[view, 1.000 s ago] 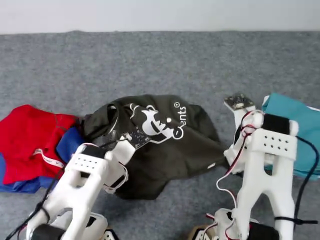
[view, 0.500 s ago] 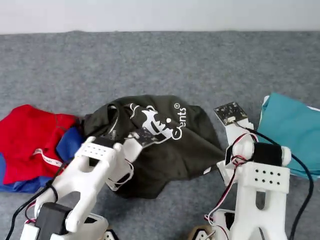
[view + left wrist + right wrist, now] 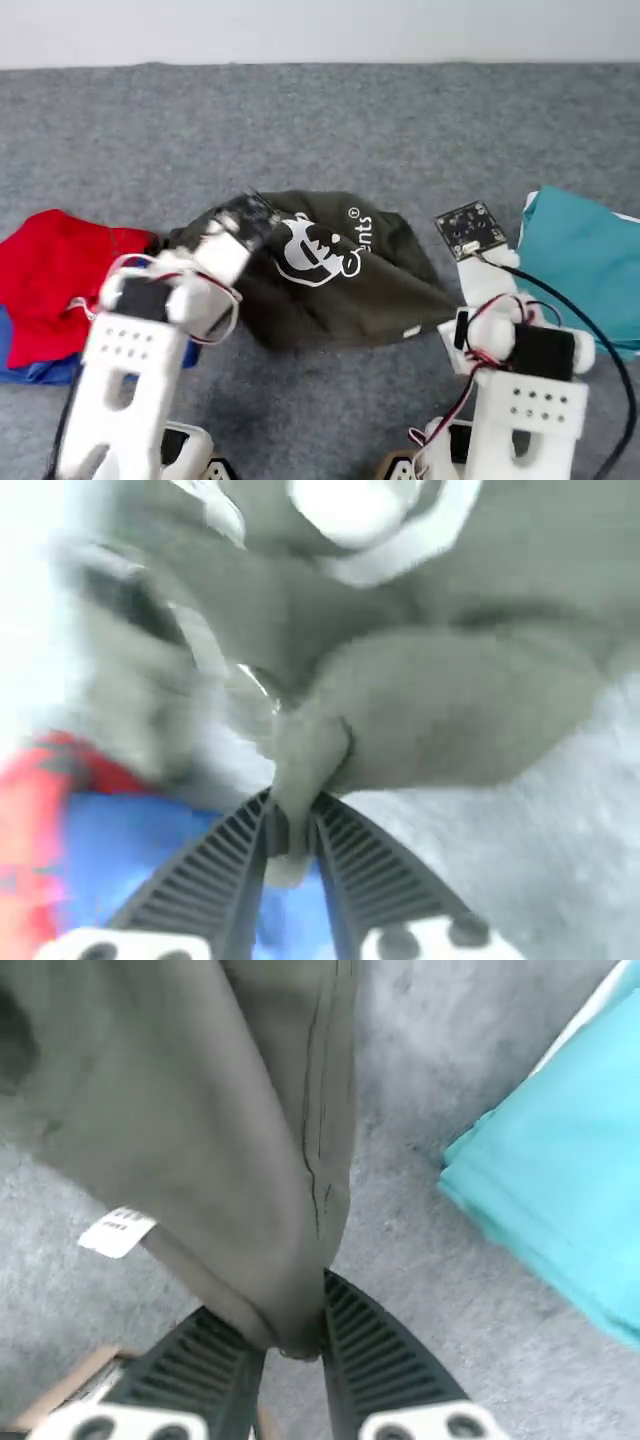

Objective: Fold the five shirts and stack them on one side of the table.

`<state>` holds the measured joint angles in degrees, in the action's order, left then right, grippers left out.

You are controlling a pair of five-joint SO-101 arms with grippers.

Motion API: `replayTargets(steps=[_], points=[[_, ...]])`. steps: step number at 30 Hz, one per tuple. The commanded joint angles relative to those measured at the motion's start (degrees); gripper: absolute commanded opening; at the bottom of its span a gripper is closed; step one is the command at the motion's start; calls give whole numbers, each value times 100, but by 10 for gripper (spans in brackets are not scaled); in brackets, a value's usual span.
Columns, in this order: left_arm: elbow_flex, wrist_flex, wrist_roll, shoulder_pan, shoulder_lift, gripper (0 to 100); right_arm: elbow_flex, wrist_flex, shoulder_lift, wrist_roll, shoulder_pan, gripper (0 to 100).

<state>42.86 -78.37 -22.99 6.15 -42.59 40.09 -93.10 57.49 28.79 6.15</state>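
Note:
A dark olive shirt (image 3: 340,280) with a white print lies crumpled in the middle of the grey table. My left gripper (image 3: 291,830) is shut on a pinched fold of the dark shirt (image 3: 420,710) at its left side, beside the red shirt (image 3: 55,270). My right gripper (image 3: 290,1345) is shut on the dark shirt's (image 3: 200,1130) right hem, near a white label (image 3: 117,1232). A teal shirt (image 3: 585,260) lies folded at the right edge. A blue shirt (image 3: 45,365) lies under the red one.
The grey carpet-like table surface (image 3: 330,120) stretches open behind the shirts up to a pale wall. The teal shirt (image 3: 560,1180) lies close beside my right gripper. The red and blue shirts (image 3: 60,820) sit beside my left gripper.
The left arm has swung left and forward, dragging the dark shirt's near-left part away from the front edge. The right arm has drawn back toward the front edge. The shirt looks more bunched.

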Motion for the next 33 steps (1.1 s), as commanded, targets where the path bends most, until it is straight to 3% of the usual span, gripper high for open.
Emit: replayTargets(steps=[1, 9, 24, 30, 33], points=[[-910, -255, 35, -202, -642, 13, -844, -22, 136, -26, -31, 10], [-2290, -308, -9, -220, -1108, 13, -2426, 453, 136, 484, -31, 10], [-3354, 686, -1705, -229, -2092, 13, -4492, 1499, 198, 1292, 4, 10], [-3556, 1301, -2040, -870, -2567, 13, -5591, 1473, 198, 1468, 40, 10], [-3618, 1714, -2084, -1240, -2787, 13, -5934, 1508, 198, 1574, 462, 10]])
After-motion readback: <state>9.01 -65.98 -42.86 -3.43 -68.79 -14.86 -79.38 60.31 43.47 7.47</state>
